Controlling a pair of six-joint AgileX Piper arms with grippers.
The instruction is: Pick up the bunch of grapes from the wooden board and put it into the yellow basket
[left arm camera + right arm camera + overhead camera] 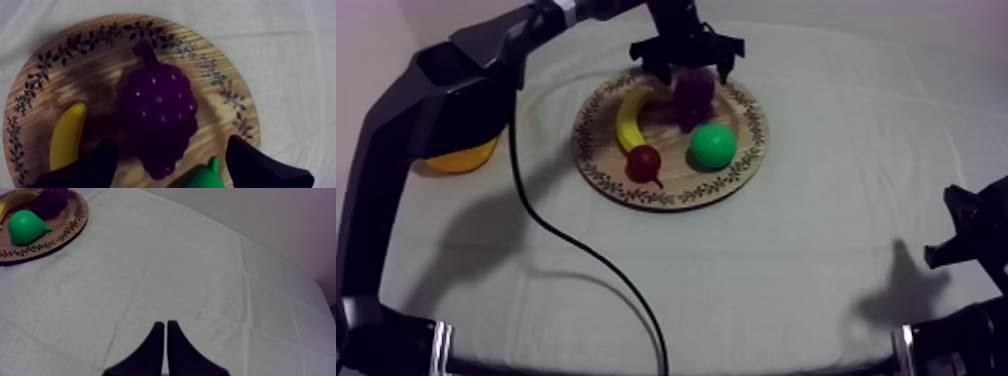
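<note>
**While the left gripper (691, 68) hangs open over the purple bunch of toy grapes (693, 98), the right gripper (166, 325) rests shut**

Where the table with its grey-white cloth (786, 280) is nearest to the camera, the right gripper sits low at the right edge. Its two black fingers (155, 348) are pressed together as a narrow wedge, with nothing between them.

Farther in lies the round wooden board with a patterned rim (676, 178). On its near part are the small red fruit (643, 162) and the green toy pear (713, 146). Behind them lie the yellow toy banana (631, 115) and, just beside it, the bunch of grapes, on the far half of the board.

Over the grapes is the left gripper. Its fingers (260, 167) are wide apart, one at each side of the bunch, and they hold nothing. Whether they touch it I cannot tell.

At the far left, partly hidden by the left arm (446, 90), stands the yellow basket (461, 158), well apart from the board.
</note>
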